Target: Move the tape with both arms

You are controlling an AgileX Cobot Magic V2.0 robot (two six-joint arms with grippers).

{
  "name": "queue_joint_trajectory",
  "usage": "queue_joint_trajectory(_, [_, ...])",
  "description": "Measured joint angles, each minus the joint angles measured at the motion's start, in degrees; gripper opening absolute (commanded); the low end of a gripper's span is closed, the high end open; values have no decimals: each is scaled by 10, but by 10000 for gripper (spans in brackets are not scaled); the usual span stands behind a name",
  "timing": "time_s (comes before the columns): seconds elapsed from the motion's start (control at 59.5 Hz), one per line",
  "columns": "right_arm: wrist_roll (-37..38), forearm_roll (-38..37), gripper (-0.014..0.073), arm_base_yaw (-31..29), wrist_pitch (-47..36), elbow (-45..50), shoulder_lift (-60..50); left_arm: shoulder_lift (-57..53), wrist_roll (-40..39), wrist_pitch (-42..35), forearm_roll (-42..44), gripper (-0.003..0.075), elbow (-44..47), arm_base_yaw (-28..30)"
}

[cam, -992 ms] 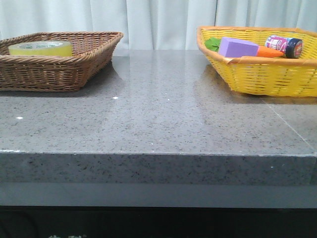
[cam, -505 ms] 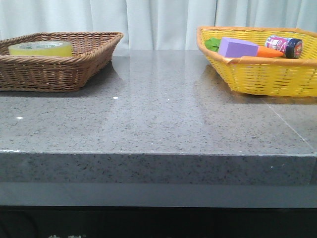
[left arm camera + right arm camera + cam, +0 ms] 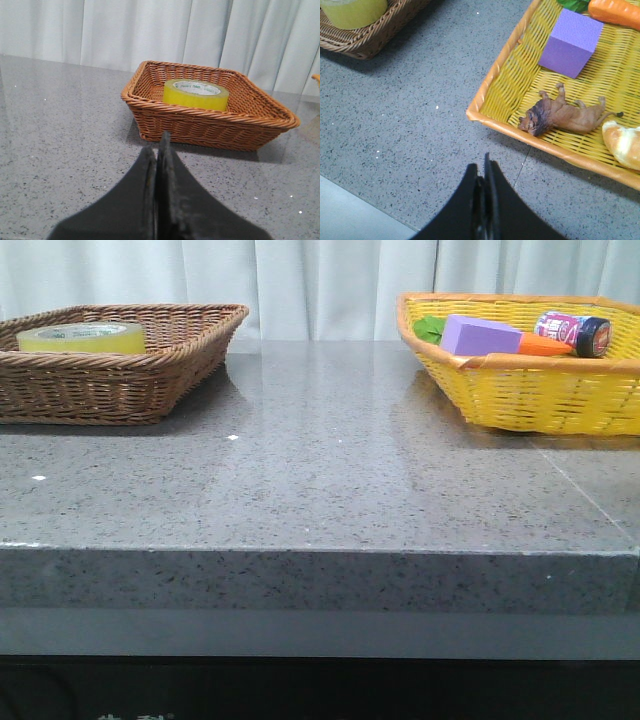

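The yellow tape roll (image 3: 82, 337) lies flat in the brown wicker basket (image 3: 150, 365) at the table's far left. It also shows in the left wrist view (image 3: 196, 94), inside the basket (image 3: 210, 122), and at the edge of the right wrist view (image 3: 352, 11). My left gripper (image 3: 157, 150) is shut and empty, low over the table, short of the basket. My right gripper (image 3: 481, 172) is shut and empty over bare table, beside the near corner of the yellow basket (image 3: 492, 107). Neither arm shows in the front view.
The yellow basket (image 3: 530, 390) at the far right holds a purple block (image 3: 478, 335), an orange carrot (image 3: 545, 344), a bottle (image 3: 572, 331), green leaves (image 3: 430, 327), a toy lion (image 3: 560, 115) and a bread piece (image 3: 622, 142). The table's front edge (image 3: 320, 552) runs across, a white curtain behind.
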Motion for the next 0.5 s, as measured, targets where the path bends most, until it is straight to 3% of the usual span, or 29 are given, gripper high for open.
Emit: queue_joint_trajectory(0.505, [0, 0, -68, 0, 0, 0, 0, 0, 29, -6, -15, -20, 0, 0])
